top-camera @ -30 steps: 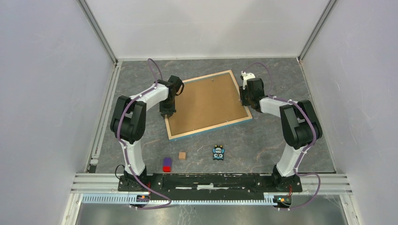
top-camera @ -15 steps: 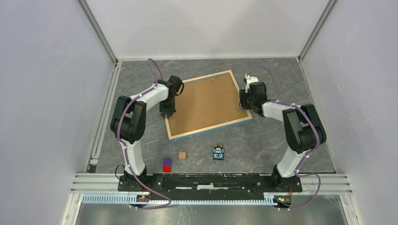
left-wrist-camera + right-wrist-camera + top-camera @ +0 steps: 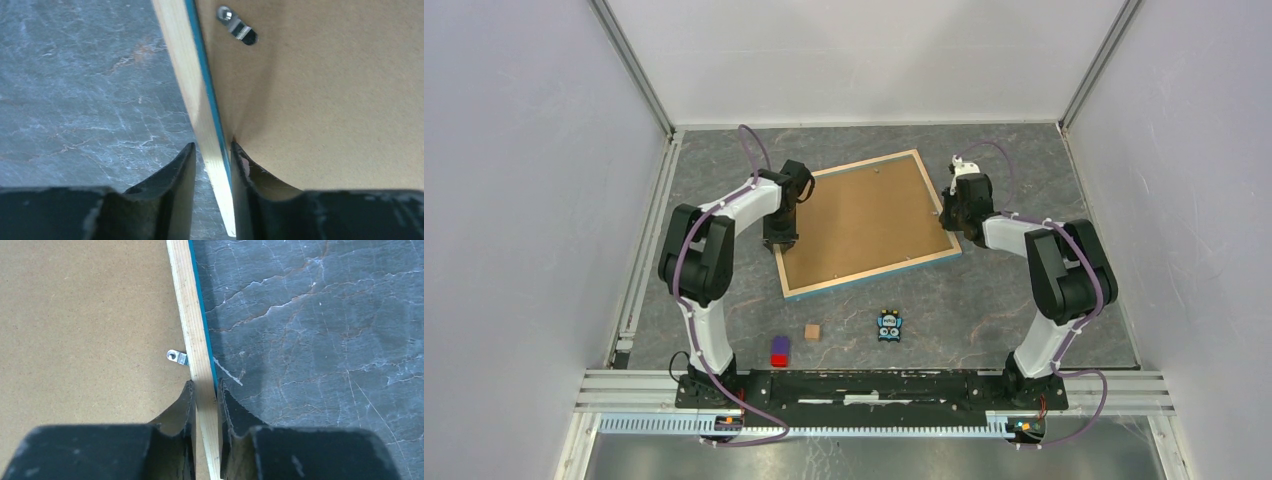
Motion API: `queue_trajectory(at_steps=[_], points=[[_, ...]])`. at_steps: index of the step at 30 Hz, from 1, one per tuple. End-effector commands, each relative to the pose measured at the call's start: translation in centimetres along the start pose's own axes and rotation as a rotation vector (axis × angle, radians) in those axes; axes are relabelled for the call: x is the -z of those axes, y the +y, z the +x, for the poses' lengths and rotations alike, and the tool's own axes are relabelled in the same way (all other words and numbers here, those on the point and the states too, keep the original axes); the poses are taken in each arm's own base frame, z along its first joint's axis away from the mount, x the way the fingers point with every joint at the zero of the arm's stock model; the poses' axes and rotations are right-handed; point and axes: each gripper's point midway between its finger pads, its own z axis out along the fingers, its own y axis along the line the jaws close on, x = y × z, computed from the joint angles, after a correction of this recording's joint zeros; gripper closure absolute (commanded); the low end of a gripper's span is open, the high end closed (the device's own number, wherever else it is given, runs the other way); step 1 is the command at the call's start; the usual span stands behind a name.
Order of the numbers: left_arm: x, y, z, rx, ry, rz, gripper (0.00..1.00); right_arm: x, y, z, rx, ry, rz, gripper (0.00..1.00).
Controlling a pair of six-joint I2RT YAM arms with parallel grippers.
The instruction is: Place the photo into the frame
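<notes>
The frame [image 3: 869,272] lies face down on the grey table, light wood rim up, blue at its edges. A plain brown backing board [image 3: 864,215] fills it. The photo is hidden. My left gripper [image 3: 781,240] stands over the frame's left rim; in the left wrist view [image 3: 212,150] its fingers are open around the wood rim [image 3: 185,60]. My right gripper [image 3: 948,215] stands at the right rim; in the right wrist view [image 3: 204,390] its fingers pinch the rim [image 3: 187,300]. Metal tabs [image 3: 237,29] [image 3: 177,357] rest on the board.
Near the front lie a red and purple block [image 3: 779,350], a small wooden cube [image 3: 812,331] and a small blue toy [image 3: 889,326]. White walls close the table on three sides.
My right wrist has shifted a little to the right and back along the frame's right rim. The left arm and the frame have not visibly moved.
</notes>
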Motion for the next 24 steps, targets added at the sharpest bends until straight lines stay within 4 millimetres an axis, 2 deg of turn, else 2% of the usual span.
queue_trajectory(at_steps=[1, 3, 8, 13, 16, 21, 24], points=[[3.3, -1.1, -1.2, -0.067, -0.074, 0.128, 0.55, 0.8, -2.3, 3.3, -0.067, 0.105, 0.103, 0.93], [5.0, -1.2, -1.7, -0.065, -0.134, 0.176, 0.45, 0.9, -2.5, 3.4, -0.110, 0.095, 0.104, 1.00], [9.1, -1.4, -2.5, -0.051, -0.265, 0.287, 0.33, 1.6, -2.6, 4.9, -0.196, 0.090, 0.111, 1.00], [12.9, -2.8, -2.3, -0.046, -0.341, 0.453, 0.22, 3.8, -3.6, 6.4, -0.322, 0.067, 0.184, 1.00], [14.7, -3.6, -2.0, -0.040, -0.370, 0.539, 0.16, 5.2, -3.5, 7.2, -0.427, 0.032, 0.199, 1.00], [16.6, -5.6, -0.8, 0.009, -0.343, 0.703, 0.10, 7.1, -1.7, 8.3, -0.615, -0.008, 0.195, 1.00], [17.0, -6.5, 0.3, 0.128, -0.271, 0.773, 0.10, 8.0, 1.0, 8.1, -0.689, -0.057, 0.131, 0.88]])
